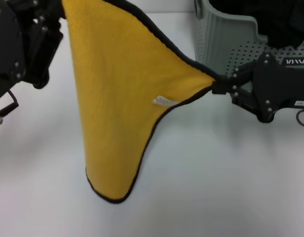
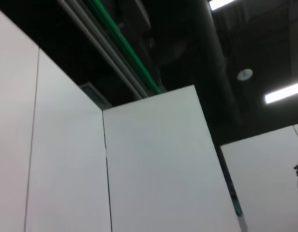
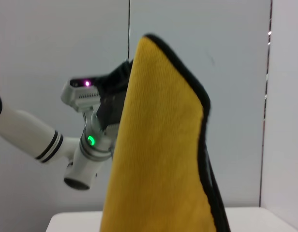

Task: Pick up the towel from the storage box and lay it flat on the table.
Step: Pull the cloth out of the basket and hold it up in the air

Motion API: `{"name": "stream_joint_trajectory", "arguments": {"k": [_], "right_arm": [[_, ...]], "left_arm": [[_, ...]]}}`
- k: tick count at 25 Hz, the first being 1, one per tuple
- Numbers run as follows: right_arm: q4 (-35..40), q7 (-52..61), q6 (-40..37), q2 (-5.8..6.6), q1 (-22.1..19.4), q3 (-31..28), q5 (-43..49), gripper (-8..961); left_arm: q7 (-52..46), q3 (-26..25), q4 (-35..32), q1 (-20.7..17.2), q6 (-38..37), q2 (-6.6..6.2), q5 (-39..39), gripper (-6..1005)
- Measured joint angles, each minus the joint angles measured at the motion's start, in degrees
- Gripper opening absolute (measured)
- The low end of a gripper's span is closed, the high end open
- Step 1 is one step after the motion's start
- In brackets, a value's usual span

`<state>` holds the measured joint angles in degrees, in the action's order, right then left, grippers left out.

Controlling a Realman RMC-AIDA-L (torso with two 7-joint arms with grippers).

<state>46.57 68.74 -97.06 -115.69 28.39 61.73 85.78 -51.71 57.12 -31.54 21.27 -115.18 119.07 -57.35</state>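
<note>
- Towel [image 1: 117,98], head view: you see it held up off the table [image 1: 216,187], mustard-yellow face toward the camera, stretched between the two claws. Its black stitched border runs along the top edge and down to a rounded corner that hangs lowest, just above the tabletop. A small white tag [image 1: 162,101] sits near the edge, a little inboard of the right claw.
- Right gripper [image 1: 216,86], head view: you find its fingers pinched shut on one corner of the towel, pulling the cloth into a point. The storage box [image 1: 226,44] stands just behind this claw, with dark cloth [image 1: 270,19] inside it.
- Left gripper [image 1: 56,22], head view: it meets the towel's upper corner on the opposite side, well apart from the right claw; you cannot tell how its fingers stand, as cloth and arm hide them.
- Left wrist view: you see only white wall panels [image 2: 154,164] and a dark ceiling [image 2: 187,38] with strip lights; no towel or claw shows.
- Right wrist view: the towel [image 3: 158,145] rises directly ahead, yellow with a black edge, and the left arm [image 3: 91,140], with a green light, stands beyond it.
</note>
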Motion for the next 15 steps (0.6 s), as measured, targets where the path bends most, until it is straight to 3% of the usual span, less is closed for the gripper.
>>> {"name": "stream_joint_trajectory", "arguments": {"k": [5, 10, 15], "right_arm": [[3.6, 4.2, -3.5, 0.3, -1.1, -0.8, -3.0, 22], [8.1, 9.0, -6.1, 0.15, -2.6, -4.4, -3.7, 25], [10.3, 14.3, -6.6, 0.34, -2.9, -7.8, -5.3, 29]], "left_arm": [[-4.6, 0.0, 0.0, -0.8, 2.9, -0.65, -3.7, 15], [-9.7, -0.1, -0.1, -2.0, 9.0, -1.12, -4.2, 15], [-15.7, -2.9, 2.2, -2.4, 12.0, -3.24, -3.3, 14]]}}
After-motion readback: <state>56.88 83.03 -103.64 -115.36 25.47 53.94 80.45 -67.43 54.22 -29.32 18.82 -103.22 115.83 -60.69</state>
